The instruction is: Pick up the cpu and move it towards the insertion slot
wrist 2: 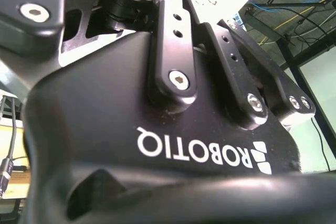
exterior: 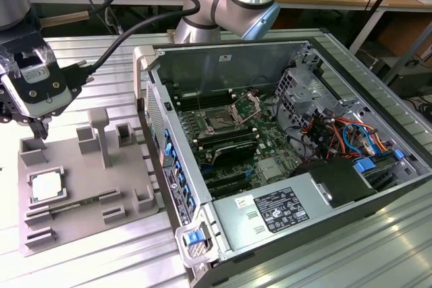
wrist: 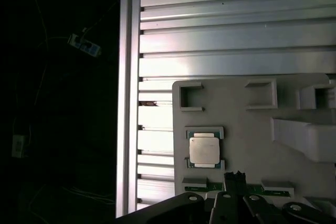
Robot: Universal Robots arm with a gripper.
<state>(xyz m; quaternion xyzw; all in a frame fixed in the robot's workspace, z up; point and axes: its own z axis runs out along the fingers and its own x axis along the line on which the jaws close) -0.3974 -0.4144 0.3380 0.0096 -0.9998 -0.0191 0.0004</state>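
Hovering at the exterior view's left, the gripper (exterior: pixel 40 129) has its jaws pinched together, empty. Nearby the chip (exterior: pixel 46 185) lies flat in the grey fixture (exterior: pixel 88 190), metal face up, nearly square. Rightward, the socket (exterior: pixel 219 123) sits inside the computer case (exterior: pixel 324 187), its detail hard to make out.

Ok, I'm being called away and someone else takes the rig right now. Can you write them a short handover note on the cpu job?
Gripper: carries no cpu and hangs above the far corner of the grey fixture, at the exterior view's left.
Cpu: lies flat in its recess on the fixture, apart from the gripper.
Insertion slot: on the motherboard inside the open computer case; its metal bracket appears raised.
Done: no pick-up yet.
Left: the grasp, the lift and the move towards the slot.
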